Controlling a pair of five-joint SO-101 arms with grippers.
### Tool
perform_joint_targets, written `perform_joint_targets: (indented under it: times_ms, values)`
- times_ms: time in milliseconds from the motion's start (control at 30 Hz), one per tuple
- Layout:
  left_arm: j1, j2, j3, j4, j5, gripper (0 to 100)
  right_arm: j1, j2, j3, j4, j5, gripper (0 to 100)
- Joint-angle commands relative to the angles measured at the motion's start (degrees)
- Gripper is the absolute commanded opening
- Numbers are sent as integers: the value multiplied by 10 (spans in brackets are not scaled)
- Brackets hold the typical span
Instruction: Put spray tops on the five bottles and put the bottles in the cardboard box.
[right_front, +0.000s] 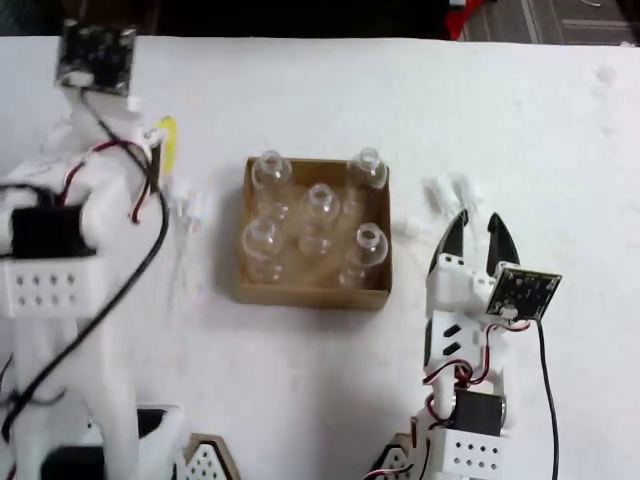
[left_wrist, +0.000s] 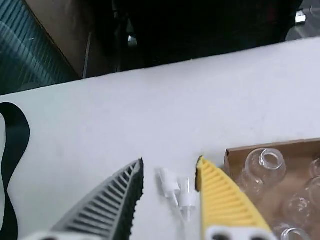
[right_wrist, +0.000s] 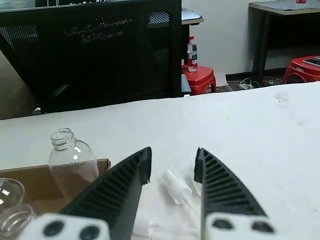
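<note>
Up close, the left gripper (left_wrist: 170, 167) gapes wide, its ribbed grey and yellow fingers flanking white plastic spray tops (left_wrist: 179, 192) on the table (left_wrist: 150, 110). The right gripper (right_wrist: 173, 155) is spread too, with another spray top (right_wrist: 176, 186) between its black ribbed fingers. From above comes the full count: five clear, round-shouldered bottles (right_front: 319, 205), upright and uncapped in the cardboard box (right_front: 315, 293), mid-frame.

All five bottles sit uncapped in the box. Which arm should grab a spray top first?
Left, probably. The left end effector, open, straddles spray tops from above. The right end effector is open too, but its nearest tops lie just beyond its tips in the high view.
</note>
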Motion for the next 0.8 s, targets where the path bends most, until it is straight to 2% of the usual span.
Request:
perform_joint_targets:
  times_ms: [0, 333, 533, 767]
  values:
    - [9, 124, -105, 55, -46, 162, -7, 0, 5, -8, 9, 126]
    - [8, 401, -413, 229, -51, 162, -7, 0, 5, -8, 9, 126]
    - [3, 524, -542, 247, -52, 164, -7, 0, 5, -8, 9, 126]
    - [3, 662, -616, 244, -51, 162, -7, 0, 5, -8, 9, 126]
